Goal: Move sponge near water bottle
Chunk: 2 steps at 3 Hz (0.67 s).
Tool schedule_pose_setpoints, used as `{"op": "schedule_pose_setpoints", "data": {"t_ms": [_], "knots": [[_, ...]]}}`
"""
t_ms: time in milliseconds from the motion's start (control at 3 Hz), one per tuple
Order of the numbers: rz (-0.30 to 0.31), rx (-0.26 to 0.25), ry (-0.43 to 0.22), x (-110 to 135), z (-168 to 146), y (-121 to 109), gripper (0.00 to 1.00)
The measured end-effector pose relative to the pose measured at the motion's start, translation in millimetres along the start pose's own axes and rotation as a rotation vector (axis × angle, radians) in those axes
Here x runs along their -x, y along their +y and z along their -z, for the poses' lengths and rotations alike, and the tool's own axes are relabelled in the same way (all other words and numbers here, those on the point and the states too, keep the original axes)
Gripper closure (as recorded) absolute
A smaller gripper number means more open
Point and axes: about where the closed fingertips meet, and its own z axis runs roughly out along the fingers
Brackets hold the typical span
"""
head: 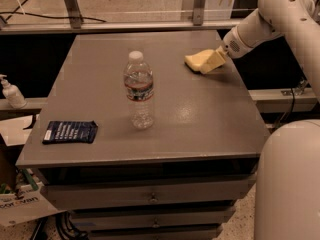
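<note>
The water bottle stands upright near the middle of the grey table; it is clear, with a white cap and a red-white-blue label. The pale-yellow sponge lies at the table's far right, well apart from the bottle. My gripper reaches in from the right on the white arm and is right at the sponge's right side, touching or overlapping it. I cannot tell where the sponge ends and the gripper begins.
A dark blue packet lies at the table's front left corner. A white pump bottle stands on a ledge left of the table. The robot's white body fills the lower right. A metal rail runs behind the table.
</note>
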Motion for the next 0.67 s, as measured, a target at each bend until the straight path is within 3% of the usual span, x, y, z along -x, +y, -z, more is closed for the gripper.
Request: {"op": "schedule_pose_setpoints", "data": {"t_ms": [333, 667], "knots": [[0.021, -0.002, 0.008, 0, 15, 5, 0.88], [0.049, 0.003, 0.030, -6, 36, 16, 1.00]]}}
